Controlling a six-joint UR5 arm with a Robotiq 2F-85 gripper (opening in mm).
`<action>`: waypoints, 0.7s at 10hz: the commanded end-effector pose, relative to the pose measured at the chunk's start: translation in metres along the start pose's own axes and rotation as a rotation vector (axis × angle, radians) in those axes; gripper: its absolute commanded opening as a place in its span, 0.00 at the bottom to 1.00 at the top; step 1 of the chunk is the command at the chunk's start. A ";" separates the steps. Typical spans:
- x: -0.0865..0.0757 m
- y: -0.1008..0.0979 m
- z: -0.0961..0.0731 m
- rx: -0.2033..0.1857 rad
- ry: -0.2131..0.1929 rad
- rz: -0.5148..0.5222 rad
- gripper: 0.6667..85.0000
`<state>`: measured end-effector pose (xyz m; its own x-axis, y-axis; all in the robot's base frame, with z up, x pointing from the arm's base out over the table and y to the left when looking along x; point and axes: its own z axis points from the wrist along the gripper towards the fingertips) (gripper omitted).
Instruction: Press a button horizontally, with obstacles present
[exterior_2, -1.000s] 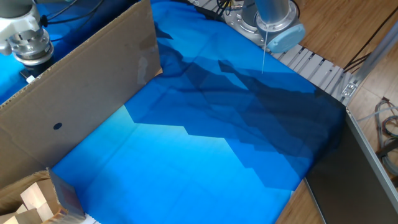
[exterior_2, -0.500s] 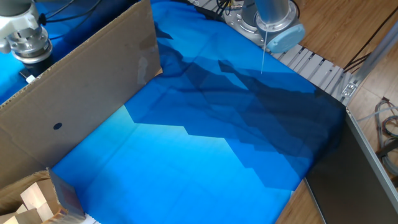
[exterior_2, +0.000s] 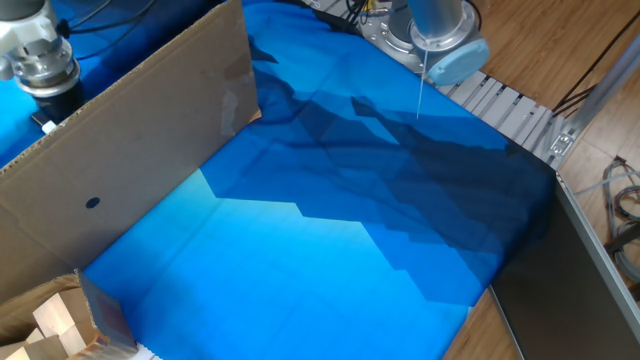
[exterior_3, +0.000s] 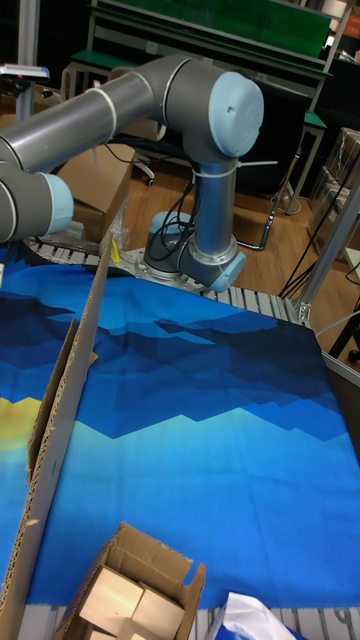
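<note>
The obstacles are one long brown cardboard panel (exterior_2: 140, 150) standing on edge across the left of the blue cloth, with a small dark round hole (exterior_2: 92, 202) and a taped patch (exterior_2: 237, 100). The tall fixed view shows this panel (exterior_3: 62, 420) edge-on along the left. My gripper (exterior_2: 50, 92) is at the top left, behind the panel's upper edge. Only its silver wrist ring and a dark stub show, and the fingers are hidden by the cardboard. The button is out of view.
An open cardboard box of pale wooden blocks (exterior_2: 55, 322) sits at the near left corner, also seen in the tall fixed view (exterior_3: 125, 600). The arm's base (exterior_2: 428, 35) stands at the far edge by a ribbed metal rail (exterior_2: 510, 110). Blue cloth (exterior_2: 330, 240) covers the table.
The wrist behind the panel has shifted slightly upward in the picture. Nothing else has moved.
</note>
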<state>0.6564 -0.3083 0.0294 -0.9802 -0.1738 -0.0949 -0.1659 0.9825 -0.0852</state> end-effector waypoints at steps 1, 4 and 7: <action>-0.003 -0.011 0.005 0.017 -0.018 -0.012 0.00; -0.004 -0.024 0.006 0.139 -0.021 -0.011 0.00; -0.021 0.136 -0.023 0.106 0.030 0.329 0.00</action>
<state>0.6588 -0.2687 0.0289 -0.9948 -0.0367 -0.0955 -0.0161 0.9780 -0.2078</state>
